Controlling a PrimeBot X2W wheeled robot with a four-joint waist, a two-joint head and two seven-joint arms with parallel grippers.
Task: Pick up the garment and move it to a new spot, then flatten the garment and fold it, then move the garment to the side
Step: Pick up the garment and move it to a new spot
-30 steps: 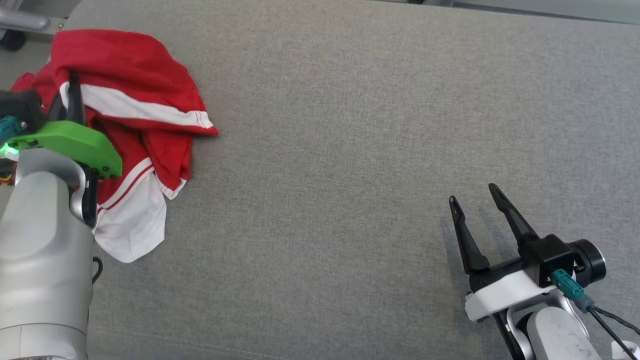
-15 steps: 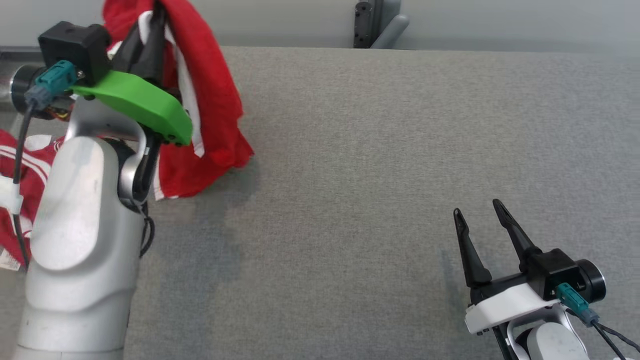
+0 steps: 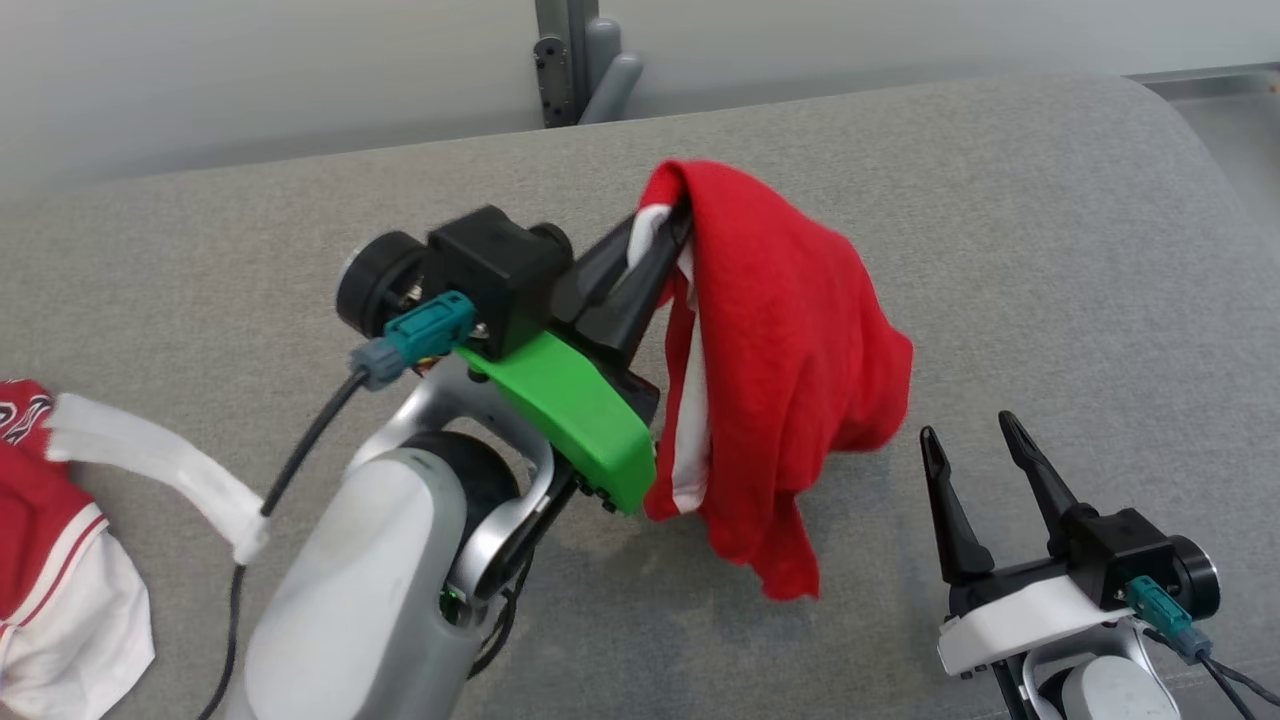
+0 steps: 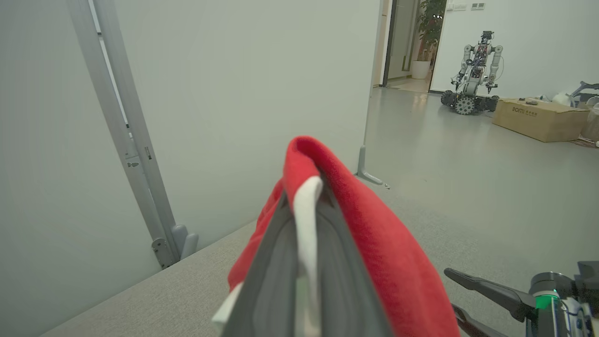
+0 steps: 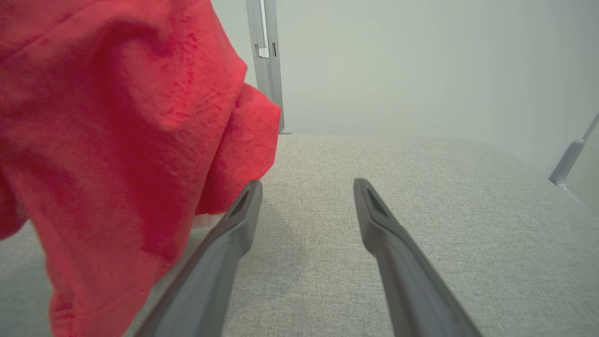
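Observation:
A red garment with white trim (image 3: 780, 350) hangs off my left gripper (image 3: 672, 222), lifted above the grey cushioned surface (image 3: 1000, 230) near its middle. The left gripper is shut on a fold of the garment (image 4: 318, 187); the red cloth drapes over its fingers (image 4: 276, 271). The lower hem trails down close to the surface. My right gripper (image 3: 970, 435) rests at the lower right, open and holding nothing. In the right wrist view the hanging red garment (image 5: 117, 140) sits just left of the open right gripper (image 5: 306, 185).
Another red and white garment (image 3: 60, 540) lies at the left edge of the surface. A grey wall with a metal post (image 3: 560, 60) runs behind. Beyond it are a floor, a cardboard box (image 4: 538, 119) and another robot (image 4: 472, 75).
The left gripper has carried the garment from the left side toward the middle of the surface, near the right gripper. The head camera has also turned. The right gripper stays open.

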